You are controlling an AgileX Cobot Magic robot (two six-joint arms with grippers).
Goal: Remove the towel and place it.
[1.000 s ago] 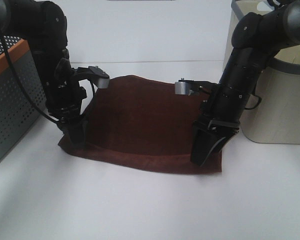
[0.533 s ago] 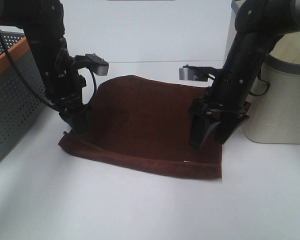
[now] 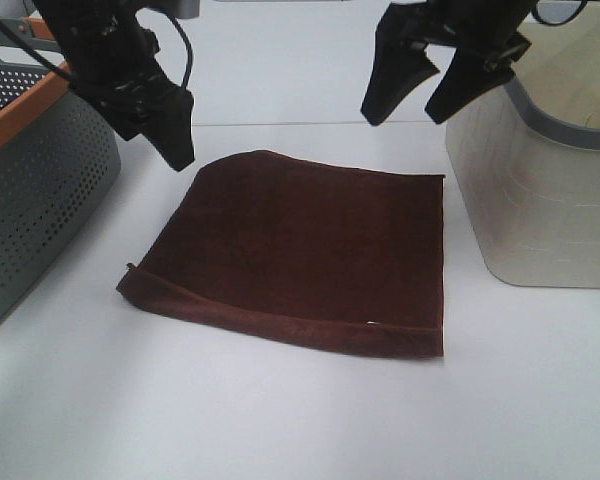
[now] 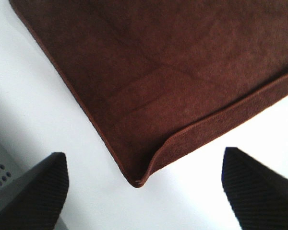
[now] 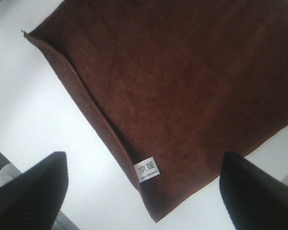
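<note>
A dark brown folded cloth towel (image 3: 300,255) lies flat on the white tabletop (image 3: 280,420), between a grey perforated plastic basket (image 3: 30,190) and a beige plastic bin (image 3: 540,190). Above the towel, the left gripper (image 3: 165,125) and right gripper (image 3: 417,80) hang wide open, holding nothing. Only the right wrist view shows the towel's white printed label (image 5: 148,169).

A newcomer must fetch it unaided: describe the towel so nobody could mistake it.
Start at the white table, between the grey perforated basket on the left and the beige plastic bin on the right. The dark brown folded cloth towel lies flat there, the only soft item, with a small white label near one corner.
</note>
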